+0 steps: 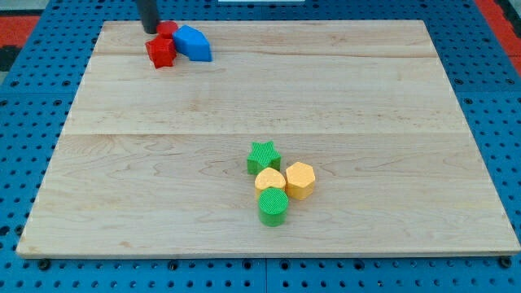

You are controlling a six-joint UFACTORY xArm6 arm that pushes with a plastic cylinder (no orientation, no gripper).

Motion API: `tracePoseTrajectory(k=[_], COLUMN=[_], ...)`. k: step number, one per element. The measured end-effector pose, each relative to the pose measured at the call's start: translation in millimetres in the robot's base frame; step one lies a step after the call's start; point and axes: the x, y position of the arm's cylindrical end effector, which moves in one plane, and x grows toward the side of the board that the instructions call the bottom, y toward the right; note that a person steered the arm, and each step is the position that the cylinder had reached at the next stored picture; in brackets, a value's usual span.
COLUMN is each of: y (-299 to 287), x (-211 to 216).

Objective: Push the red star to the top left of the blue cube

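The red star [161,51] lies near the top left of the wooden board [163,163], touching the left side of the blue cube [193,43]. A second red block [168,30] shows just above them, partly hidden behind the star and the cube; its top looks round. My dark rod comes down from the view's top edge, and my tip [151,30] sits just above and slightly left of the red star, close to the small red block.
A cluster sits at lower centre: a green star [263,155], a yellow heart [270,180], a yellow hexagon [299,179] and a green cylinder [273,207], all touching. Blue pegboard [32,81] surrounds the board.
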Motion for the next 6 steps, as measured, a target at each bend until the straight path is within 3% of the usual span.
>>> tracePoseTrajectory(k=[1, 2, 3, 4, 5, 6], y=[64, 73, 13, -35, -33, -33], x=[11, 12, -13, 0, 33, 37])
